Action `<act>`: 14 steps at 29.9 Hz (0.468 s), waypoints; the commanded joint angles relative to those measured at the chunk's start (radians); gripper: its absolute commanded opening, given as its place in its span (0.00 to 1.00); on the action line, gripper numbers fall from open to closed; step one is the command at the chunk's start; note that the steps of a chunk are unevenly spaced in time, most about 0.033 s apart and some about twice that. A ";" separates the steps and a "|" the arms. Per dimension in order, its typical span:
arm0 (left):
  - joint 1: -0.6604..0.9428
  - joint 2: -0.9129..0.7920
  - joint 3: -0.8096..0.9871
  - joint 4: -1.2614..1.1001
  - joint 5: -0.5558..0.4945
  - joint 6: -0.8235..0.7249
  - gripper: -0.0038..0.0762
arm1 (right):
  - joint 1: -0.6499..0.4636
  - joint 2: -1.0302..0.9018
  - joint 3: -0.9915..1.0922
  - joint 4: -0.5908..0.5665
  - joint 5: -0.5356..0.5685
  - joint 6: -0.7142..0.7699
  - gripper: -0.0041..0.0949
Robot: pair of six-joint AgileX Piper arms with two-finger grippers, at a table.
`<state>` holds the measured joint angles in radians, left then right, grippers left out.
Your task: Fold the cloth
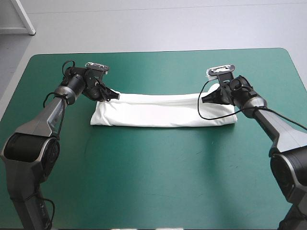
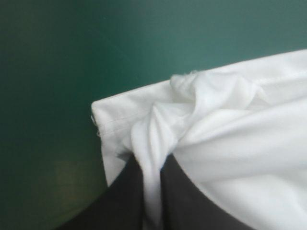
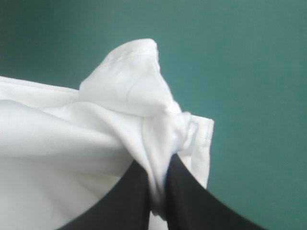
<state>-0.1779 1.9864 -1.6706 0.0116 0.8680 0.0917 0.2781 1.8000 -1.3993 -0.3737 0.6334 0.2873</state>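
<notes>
The T-shirt [image 1: 163,111] lies as a long folded strip across the middle of the tabletop [image 1: 153,172]. The left fingers [image 2: 120,201] and right fingers [image 3: 196,206] each pinch one end tight. It is best to lift both ends together, evenly, so nothing sags.

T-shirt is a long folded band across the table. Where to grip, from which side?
Take the T-shirt by the far corners of its two short ends, one gripper from each end: the band runs left to right and its layers bunch there. The left gripper and right gripper are shut on those corners.
</notes>
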 commanded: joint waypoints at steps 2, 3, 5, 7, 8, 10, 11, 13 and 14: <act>0.002 -0.027 -0.036 0.017 -0.053 -0.016 0.26 | -0.008 -0.032 -0.040 0.021 -0.063 0.003 0.45; 0.002 -0.027 -0.036 0.017 -0.053 -0.019 0.32 | -0.008 -0.032 -0.041 0.018 -0.063 0.003 0.56; 0.002 -0.038 -0.036 0.019 -0.044 -0.021 0.49 | -0.008 -0.043 -0.056 0.014 -0.052 0.003 0.78; 0.002 -0.062 -0.037 0.022 -0.044 -0.027 0.60 | -0.008 -0.062 -0.068 0.014 -0.036 0.003 0.90; 0.002 -0.080 -0.037 0.024 -0.044 -0.027 0.63 | -0.008 -0.080 -0.074 0.005 -0.034 0.003 0.92; 0.002 -0.118 -0.045 0.032 -0.038 -0.045 0.63 | -0.008 -0.117 -0.081 0.002 -0.023 0.003 0.91; 0.002 -0.139 -0.053 0.025 -0.025 -0.045 0.62 | -0.008 -0.141 -0.084 -0.001 -0.015 0.003 0.91; 0.002 -0.182 -0.068 0.003 0.001 -0.045 0.62 | -0.008 -0.183 -0.084 -0.007 0.004 0.003 0.91; 0.002 -0.203 -0.073 -0.022 0.016 -0.047 0.62 | -0.008 -0.205 -0.084 -0.007 0.018 0.003 0.91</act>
<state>-0.1763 1.9000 -1.6938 0.0280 0.8842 0.0602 0.2770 1.7056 -1.4461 -0.3474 0.6584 0.2896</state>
